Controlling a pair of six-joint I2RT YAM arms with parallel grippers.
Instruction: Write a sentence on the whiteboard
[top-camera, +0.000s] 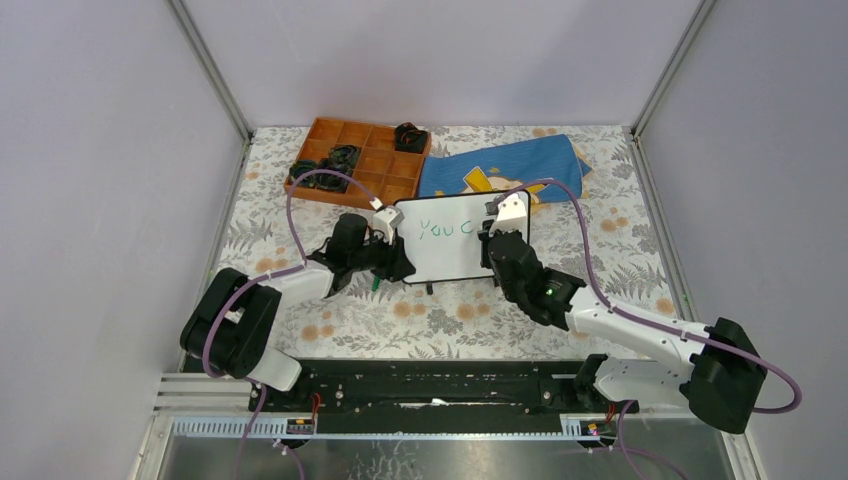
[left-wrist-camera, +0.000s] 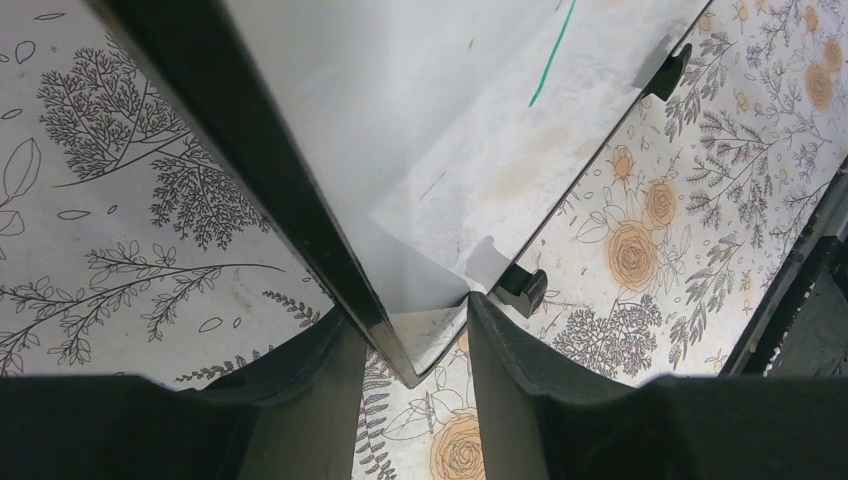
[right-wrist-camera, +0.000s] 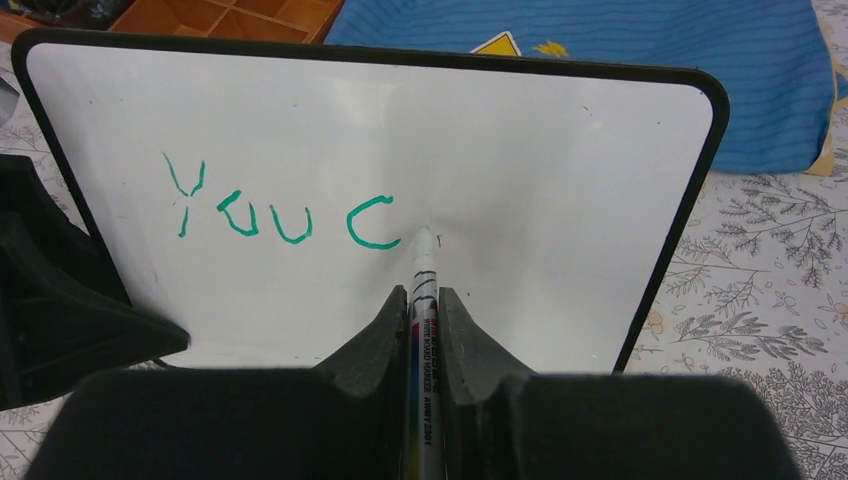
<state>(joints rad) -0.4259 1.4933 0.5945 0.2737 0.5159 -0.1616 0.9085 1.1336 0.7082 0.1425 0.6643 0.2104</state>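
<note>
The whiteboard (top-camera: 455, 258) stands upright mid-table on its black feet (left-wrist-camera: 522, 290). On it are the green marker letters "You C" (right-wrist-camera: 280, 212), the sentence as it stands now (top-camera: 445, 228). My left gripper (top-camera: 392, 258) is part open around the board's lower left corner, the black frame (left-wrist-camera: 300, 210) between its fingers (left-wrist-camera: 410, 312). My right gripper (right-wrist-camera: 421, 292) is shut on a white marker (right-wrist-camera: 424, 255). The marker's tip touches the board face (right-wrist-camera: 560, 170) just right of the "C". In the top view the right gripper (top-camera: 492, 240) sits at the board's right side.
An orange compartment tray (top-camera: 372, 160) with black items lies at the back left. A blue cloth (top-camera: 500, 168) with yellow print lies behind the board (right-wrist-camera: 620, 70). The floral tablecloth (top-camera: 440, 315) covers the table. Walls close in left, right and back.
</note>
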